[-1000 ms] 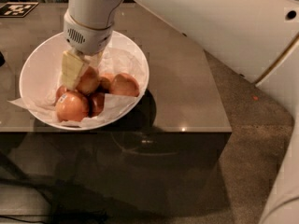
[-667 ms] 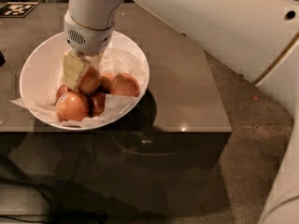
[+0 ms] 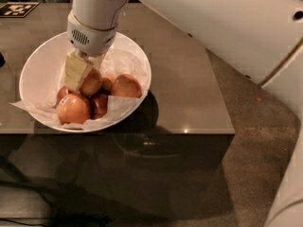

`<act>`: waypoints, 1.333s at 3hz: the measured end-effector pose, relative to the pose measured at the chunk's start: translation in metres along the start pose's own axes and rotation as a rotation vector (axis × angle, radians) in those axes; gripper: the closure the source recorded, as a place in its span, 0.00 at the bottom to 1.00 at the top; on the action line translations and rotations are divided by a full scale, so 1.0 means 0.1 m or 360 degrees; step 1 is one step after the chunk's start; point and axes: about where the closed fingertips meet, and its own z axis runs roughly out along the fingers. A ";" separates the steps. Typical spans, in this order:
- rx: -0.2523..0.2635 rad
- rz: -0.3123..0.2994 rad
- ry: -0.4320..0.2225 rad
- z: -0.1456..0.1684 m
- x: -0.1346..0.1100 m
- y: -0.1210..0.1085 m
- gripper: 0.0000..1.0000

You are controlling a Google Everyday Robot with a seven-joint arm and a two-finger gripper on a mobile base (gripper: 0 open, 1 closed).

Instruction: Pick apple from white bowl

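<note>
Apple (image 3: 93, 82) in bowl (image 3: 38, 65), just left of bowl centre, top of the pile. Pinkish-red with yellow blush, shiny, no sticker showing. Pressed up against gripper (image 3: 81, 77) on its left side; touching neighbours below and to the right.

Gripper down inside bowl, left of centre, tilted slightly. Far side blocked by apple, but clamped on it. Grey-white wrist (image 3: 90, 32) with a vent grille right above, over the back-left of bowl.

More fruit in bowl:
- Stickered apple (image 3: 73, 109) at bowl front, left of centre, dark-and-white label on top.
- Dark apple (image 3: 100, 105) at bowl front centre, touching stickered apple.
- Right apple (image 3: 127, 85) right of bowl centre, near the rim.
- One more red one peeking out at bowl's left, partly hidden behind gripper.

Paper (image 3: 118, 60), white and crumpled, lining bowl under the fruit, spilling over bowl's front-left rim.

Table (image 3: 189, 79), brown and glossy, under bowl; bowl close to its front edge, left part. Black-and-white marker (image 3: 16, 8) on table, behind and left of bowl. Arm (image 3: 213, 27), big and white, running from above bowl to the right. Carpet (image 3: 255, 150) well right of bowl, past the table edge.
</note>
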 end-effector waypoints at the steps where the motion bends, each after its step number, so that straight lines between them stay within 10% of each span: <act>1: 0.0020 -0.0084 -0.0055 -0.23 -0.07 0.11 1.00; 4: 0.0116 -0.0235 -0.0141 -0.82 -0.28 0.24 1.00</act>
